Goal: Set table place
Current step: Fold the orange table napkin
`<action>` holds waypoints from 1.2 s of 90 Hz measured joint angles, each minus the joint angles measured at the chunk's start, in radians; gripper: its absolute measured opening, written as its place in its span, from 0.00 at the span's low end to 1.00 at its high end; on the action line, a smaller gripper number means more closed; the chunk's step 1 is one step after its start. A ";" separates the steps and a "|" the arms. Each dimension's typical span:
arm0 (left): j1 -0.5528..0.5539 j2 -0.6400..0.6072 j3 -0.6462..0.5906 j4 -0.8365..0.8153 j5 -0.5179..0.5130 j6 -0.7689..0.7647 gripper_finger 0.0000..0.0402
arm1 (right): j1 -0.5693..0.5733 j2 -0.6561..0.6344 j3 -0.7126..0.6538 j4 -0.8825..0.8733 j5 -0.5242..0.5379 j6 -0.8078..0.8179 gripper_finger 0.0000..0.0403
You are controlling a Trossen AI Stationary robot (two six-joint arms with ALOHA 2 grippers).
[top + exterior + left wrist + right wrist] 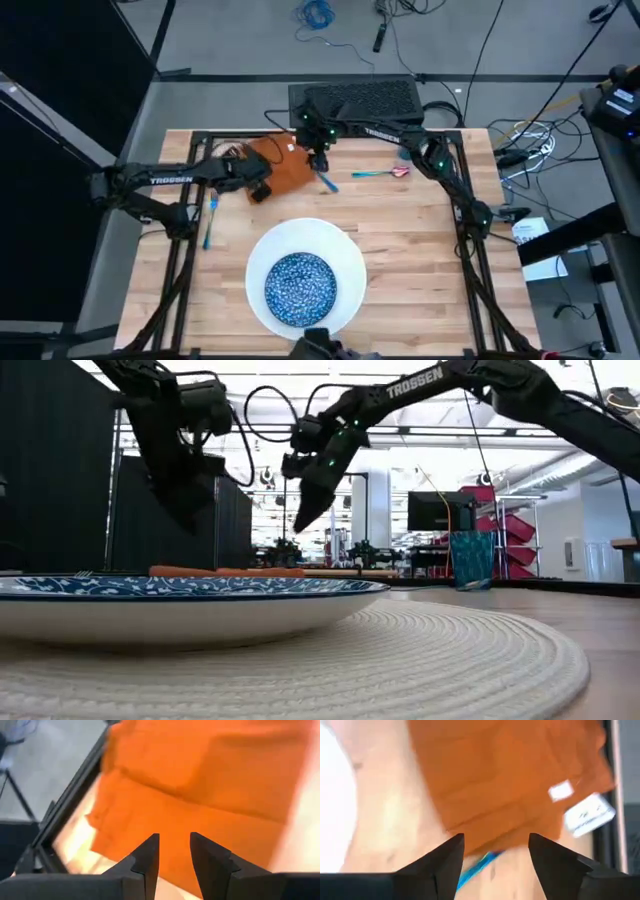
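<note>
Fingers [495,855] spread above napkin [510,785]

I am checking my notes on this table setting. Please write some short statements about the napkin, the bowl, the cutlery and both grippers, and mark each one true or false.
1. The blue bowl sits on the white plate. True.
2. The orange napkin lies folded inside the bowl. False: it lies on the table, at the far side from the plate.
3. The right gripper is open above the napkin's edge. True.
4. The left gripper is clamped on a fork. False: it holds nothing and hangs over the napkin, fingers slightly apart.
5. A light-blue cutlery piece lies on the table left of the plate. True.
</note>
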 joint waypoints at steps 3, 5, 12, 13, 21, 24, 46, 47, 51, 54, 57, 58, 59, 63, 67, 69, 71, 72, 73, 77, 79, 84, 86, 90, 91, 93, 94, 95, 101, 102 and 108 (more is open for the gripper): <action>-0.025 0.002 0.000 -0.002 0.003 0.000 0.24 | -0.002 -0.011 0.000 -0.033 -0.009 0.001 0.49; -0.042 0.004 0.000 -0.008 0.004 -0.001 0.24 | -0.003 -0.017 0.000 -0.052 -0.011 0.002 0.49; -0.089 0.021 0.000 -0.027 0.007 -0.014 0.24 | -0.004 -0.037 0.000 -0.105 -0.026 0.004 0.48; -0.093 0.024 0.000 -0.026 0.006 -0.018 0.24 | -0.005 -0.040 0.000 -0.114 -0.034 0.004 0.47; -0.108 0.053 -0.006 -0.031 0.007 -0.025 0.24 | -0.012 -0.060 0.000 -0.176 -0.119 0.000 0.46; -0.109 0.069 -0.016 -0.031 0.007 -0.027 0.24 | -0.013 -0.068 0.000 -0.199 -0.153 -0.001 0.46; -0.100 0.164 -0.115 -0.013 -0.095 -0.055 0.24 | -0.020 -0.149 0.000 -0.299 -0.220 0.004 0.43; -0.102 0.166 -0.116 -0.013 -0.109 -0.057 0.24 | -0.020 -0.154 0.000 -0.300 -0.219 0.004 0.43; -0.108 0.166 -0.118 -0.011 -0.158 -0.064 0.24 | -0.023 -0.173 0.000 -0.301 -0.215 0.004 0.43; -0.110 0.166 -0.118 0.000 -0.184 -0.064 0.24 | -0.024 -0.188 0.000 -0.300 -0.215 0.004 0.43; -0.112 0.168 -0.117 0.016 -0.201 -0.056 0.24 | -0.029 -0.204 0.000 -0.300 -0.214 0.004 0.43; -0.111 0.168 -0.117 0.019 -0.203 -0.051 0.24 | -0.030 -0.210 0.000 -0.300 -0.214 0.004 0.43; -0.111 0.168 -0.117 0.022 -0.206 -0.048 0.24 | -0.033 -0.215 0.000 -0.299 -0.213 0.004 0.43; -0.111 0.168 -0.117 0.034 -0.223 -0.026 0.24 | -0.043 -0.236 0.000 -0.300 -0.200 0.005 0.42; -0.110 0.174 -0.118 0.062 -0.236 0.005 0.24 | -0.054 -0.257 0.000 -0.299 -0.180 0.013 0.42; -0.107 0.178 -0.117 0.076 -0.238 0.022 0.24 | -0.060 -0.267 0.000 -0.299 -0.171 0.014 0.42; -0.103 0.183 -0.118 0.085 -0.239 0.036 0.24 | -0.066 -0.277 0.000 -0.299 -0.164 0.017 0.42; -0.100 0.185 -0.118 0.088 -0.239 0.042 0.24 | -0.069 -0.282 0.000 -0.299 -0.160 0.017 0.42; -0.097 0.189 -0.118 0.092 -0.238 0.050 0.24 | -0.072 -0.287 0.000 -0.299 -0.158 0.018 0.42; -0.086 0.206 -0.118 0.113 -0.236 0.072 0.24 | -0.083 -0.307 0.000 -0.299 -0.157 0.020 0.42; -0.081 0.216 -0.118 0.126 -0.236 0.083 0.24 | -0.088 -0.316 0.000 -0.299 -0.157 0.023 0.42; -0.064 0.246 -0.124 0.142 -0.233 0.107 0.24 | -0.100 -0.339 0.000 -0.299 -0.158 0.030 0.42; -0.058 0.260 -0.127 0.146 -0.227 0.115 0.24 | -0.104 -0.348 0.000 -0.300 -0.158 0.031 0.42; -0.044 0.287 -0.130 0.155 -0.210 0.129 0.24 | -0.112 -0.364 0.000 -0.301 -0.158 0.031 0.42; -0.041 0.293 -0.130 0.157 -0.206 0.131 0.24 | -0.114 -0.367 0.000 -0.301 -0.158 0.031 0.42; -0.037 0.307 -0.130 0.159 -0.199 0.131 0.24 | -0.118 -0.377 0.000 -0.302 -0.158 0.031 0.42; -0.034 0.314 -0.130 0.160 -0.198 0.131 0.24 | -0.119 -0.380 0.000 -0.303 -0.158 0.031 0.42; -0.034 0.320 -0.130 0.160 -0.199 0.131 0.24 | -0.120 -0.384 0.000 -0.303 -0.158 0.031 0.42; -0.032 0.344 -0.127 0.162 -0.220 0.131 0.23 | -0.129 -0.408 0.000 -0.303 -0.158 0.028 0.42; -0.032 0.346 -0.127 0.163 -0.223 0.132 0.22 | -0.131 -0.413 0.000 -0.303 -0.158 0.027 0.42; -0.037 0.352 -0.126 0.163 -0.228 0.133 0.16 | -0.141 -0.434 0.000 -0.303 -0.159 0.025 0.42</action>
